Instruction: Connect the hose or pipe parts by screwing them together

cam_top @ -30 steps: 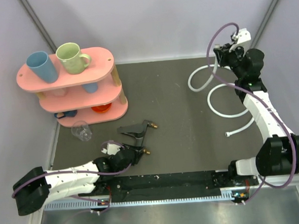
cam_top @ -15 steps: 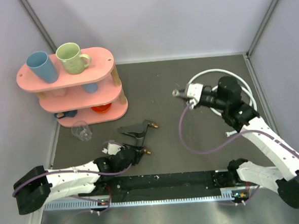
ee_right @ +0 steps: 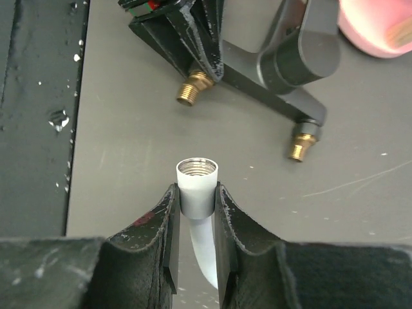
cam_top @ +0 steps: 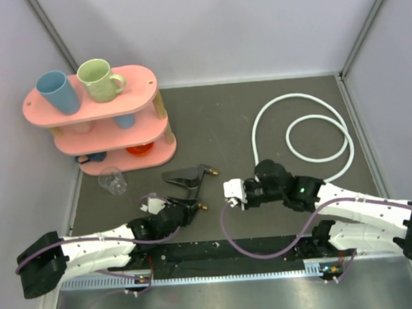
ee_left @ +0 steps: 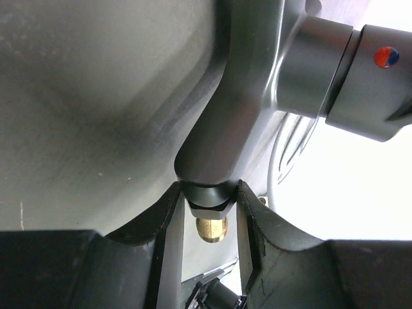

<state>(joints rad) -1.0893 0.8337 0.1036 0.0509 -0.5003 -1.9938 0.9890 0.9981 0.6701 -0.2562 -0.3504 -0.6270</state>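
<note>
The right gripper (ee_right: pixel 196 201) is clamped on the white nut at the hose's end. The nut's threaded mouth faces the fitting (ee_right: pixel 293 61) across a short stretch of bare mat. The left gripper (ee_left: pixel 209 207) is closed on one leg of the fitting, just above a brass end (ee_left: pixel 211 227) that pokes out between its fingers (ee_left: pixel 170 244). The fitting lies on the mat near the front edge, left of centre. Its other brass end (cam_top: pixel 212 172) points right, free of both grippers. From the held nut the hose runs back and to the right, then lies in two white loops in the far right part of the table, close to the right wall.

The surface is a dark grey mat (cam_top: pixel 218 119), with faint pale scratches showing in the right wrist view. Along its near edge runs a black strip (cam_top: pixel 219 252) flecked with white specks, with a metal rail (cam_top: pixel 234 272) below it. Plain pale lilac walls (cam_top: pixel 219 27) close in the back and both sides. At the far left stands a pink three-tier shelf (cam_top: pixel 135 82) with a blue cup (cam_top: pixel 59 92) and a green mug (cam_top: pixel 98 80) on top. A clear glass (cam_top: pixel 113 180) sits on the mat just in front of it.
</note>
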